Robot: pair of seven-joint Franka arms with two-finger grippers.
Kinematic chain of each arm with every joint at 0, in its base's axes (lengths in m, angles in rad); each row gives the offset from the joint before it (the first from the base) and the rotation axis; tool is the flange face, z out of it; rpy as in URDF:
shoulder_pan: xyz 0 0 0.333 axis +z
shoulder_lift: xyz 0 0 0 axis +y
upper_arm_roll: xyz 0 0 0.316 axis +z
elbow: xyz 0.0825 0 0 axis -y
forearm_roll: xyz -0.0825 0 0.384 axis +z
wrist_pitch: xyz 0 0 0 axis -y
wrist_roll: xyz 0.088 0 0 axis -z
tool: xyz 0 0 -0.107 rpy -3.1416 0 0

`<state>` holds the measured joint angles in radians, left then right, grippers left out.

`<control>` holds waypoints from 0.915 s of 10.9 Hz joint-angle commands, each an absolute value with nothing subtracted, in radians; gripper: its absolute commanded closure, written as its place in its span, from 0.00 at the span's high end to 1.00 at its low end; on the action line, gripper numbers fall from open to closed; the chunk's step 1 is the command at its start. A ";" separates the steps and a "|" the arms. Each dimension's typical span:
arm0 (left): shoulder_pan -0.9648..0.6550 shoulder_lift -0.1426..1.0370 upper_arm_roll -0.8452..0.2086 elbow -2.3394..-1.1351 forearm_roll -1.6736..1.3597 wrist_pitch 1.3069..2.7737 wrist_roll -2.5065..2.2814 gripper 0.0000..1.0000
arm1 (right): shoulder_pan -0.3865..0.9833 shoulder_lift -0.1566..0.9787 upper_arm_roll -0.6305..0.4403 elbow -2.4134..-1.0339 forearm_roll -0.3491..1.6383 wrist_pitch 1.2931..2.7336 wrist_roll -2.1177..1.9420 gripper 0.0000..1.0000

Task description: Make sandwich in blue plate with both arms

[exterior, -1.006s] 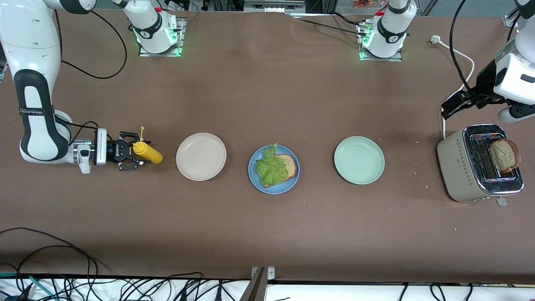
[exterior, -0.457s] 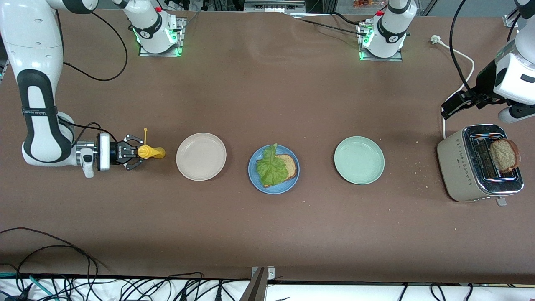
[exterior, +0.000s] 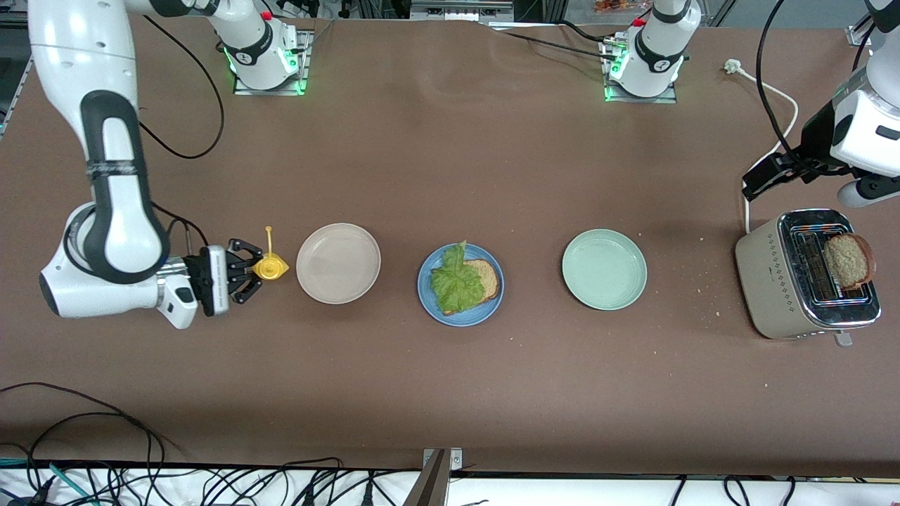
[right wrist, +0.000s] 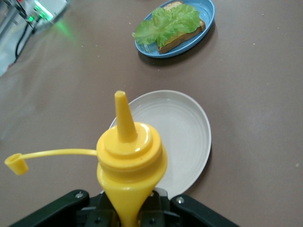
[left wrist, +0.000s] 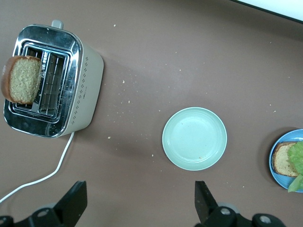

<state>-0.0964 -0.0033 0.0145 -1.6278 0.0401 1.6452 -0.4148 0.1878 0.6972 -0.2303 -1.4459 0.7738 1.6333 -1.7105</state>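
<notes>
On the matte brown desk (exterior: 450, 393), the round, shallow sky-blue plate (exterior: 460, 318) sits at the middle of a row of three plates, carrying the unfinished sandwich: one square-ish brown bread slice (exterior: 484, 277) with a darker crust, half covered by a ruffled green lettuce leaf (exterior: 453, 282). Toward the right arm's end lies a smooth cream plate (exterior: 338, 263); toward the left arm's end, a pale mint-green plate (exterior: 604, 269). The right claw (exterior: 247, 271), black and ribbed, is clamped on a glossy yellow plastic squeeze bottle (exterior: 270, 267), low over the desk just beside the cream plate; the right wrist view shows the bottle's conical nozzle (right wrist: 122, 116) and its thin strap ending in a small cap (right wrist: 13, 164). At the left arm's end stands a boxy beige toaster (exterior: 784, 281) with a shiny chrome top and wire slots, a second coarse-crumbed bread slice (exterior: 849, 261) sticking up from one slot. The left claw (left wrist: 142, 208) waits over the desk near the toaster, its black fingers (left wrist: 73, 203) spread wide apart and holding nothing.
</notes>
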 commanded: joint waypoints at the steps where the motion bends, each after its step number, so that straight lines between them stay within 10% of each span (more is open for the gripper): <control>1: -0.091 0.005 0.012 -1.608 0.058 1.628 -0.411 1.00 | 0.341 0.709 -0.238 -1.303 0.552 1.679 -1.484 0.01; 10: -0.083 0.005 0.006 -1.603 0.054 1.629 -0.411 1.00 | 0.833 0.764 -0.238 -1.273 -0.234 1.888 -0.944 0.01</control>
<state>-0.0818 -0.0030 0.0127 -1.6274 0.0401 1.6450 -0.4148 0.7553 0.7155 -0.2234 -1.3028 -0.0551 1.8972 -1.0088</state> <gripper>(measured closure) 0.000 0.934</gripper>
